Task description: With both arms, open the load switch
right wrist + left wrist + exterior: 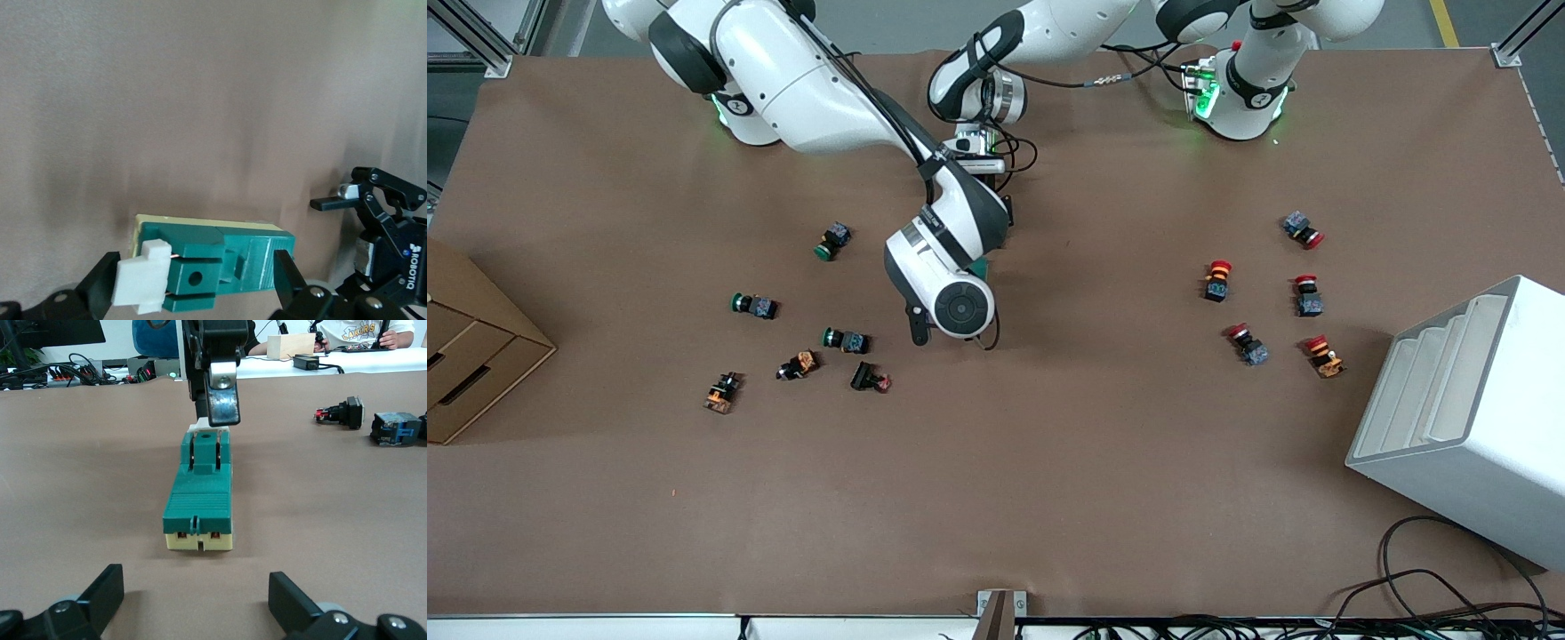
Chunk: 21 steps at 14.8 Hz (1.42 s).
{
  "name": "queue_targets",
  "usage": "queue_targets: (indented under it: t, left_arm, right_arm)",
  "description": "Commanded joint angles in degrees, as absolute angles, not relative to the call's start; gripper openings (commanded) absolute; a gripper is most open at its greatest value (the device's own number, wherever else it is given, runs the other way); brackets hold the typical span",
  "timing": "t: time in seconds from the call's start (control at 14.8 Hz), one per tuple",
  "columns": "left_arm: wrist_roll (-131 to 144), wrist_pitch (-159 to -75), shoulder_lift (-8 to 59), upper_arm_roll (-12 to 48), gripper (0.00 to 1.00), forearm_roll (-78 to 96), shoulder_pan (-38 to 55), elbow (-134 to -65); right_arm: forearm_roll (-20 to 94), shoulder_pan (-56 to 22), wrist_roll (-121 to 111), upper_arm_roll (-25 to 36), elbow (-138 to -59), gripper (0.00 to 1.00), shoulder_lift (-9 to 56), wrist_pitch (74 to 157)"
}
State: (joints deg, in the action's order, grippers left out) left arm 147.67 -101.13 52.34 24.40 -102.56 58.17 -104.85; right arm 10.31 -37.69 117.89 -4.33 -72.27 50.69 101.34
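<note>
Brown paper covered the wide surface (996, 498), whose near edge lay closest to us. On it, at the left arm's end, we saw a white ribbed plastic housing (1467, 418), and at the right arm's end a brown cardboard box (471, 356).

Both white jointed arms reached toward the middle of the surface. The right arm (809, 80) bent down with its round wrist joint over the task's thing, and the left arm (1049, 27) came in beside it, its wrist partly hidden by the right arm.

Between the two groups of buttons lay the load switch (981, 267), a long dark green block on a cream base with a white lever at one end. In the front view only a green sliver showed under the right arm's wrist.

The left claw (195, 579) sat low at the switch's cream end, its black fingers spread wide and apart from the block. The right claw (197, 260) was at the lever end, fingers wide, one just beside the white lever (143, 277); whether it touched we could not tell.

Small green-capped round push buttons (754, 305) lay scattered toward the right arm's end, and red-capped ones (1308, 295) toward the left arm's end.
</note>
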Motion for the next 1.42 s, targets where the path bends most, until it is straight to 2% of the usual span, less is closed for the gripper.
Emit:
queue_targets:
  t: [0.0,0.41,0.54,0.81,1.35]
  left_arm:
    - [148.27,-100.81,53.88,23.99,0.98,-103.01,58.62,-103.27]
    - [148.53,-100.11,53.44,23.99,0.98,-103.01,58.45,-103.71]
    - [150.28,-98.8,53.44,23.99,0.98,-103.01,58.45,-103.97]
    - [151.7,-97.73,53.61,23.99,0.98,-103.1,58.62,-104.06]
    - [151.7,-97.73,53.79,23.99,0.99,-103.1,58.62,-103.89]
  right_arm:
    - [11.25,-37.18,119.0,-6.41,-71.63,1.0,50.1,97.75]
    - [11.34,-37.7,118.39,-7.12,-68.74,1.0,49.57,90.72]
    - [11.25,-36.48,117.86,-10.26,-67.86,1.0,49.48,87.99]
    - [11.16,-35.68,115.58,-10.9,-67.85,1.0,49.39,83.94]
    - [8.88,-36.12,114.26,-10.55,-68.73,1.0,49.75,84.29]
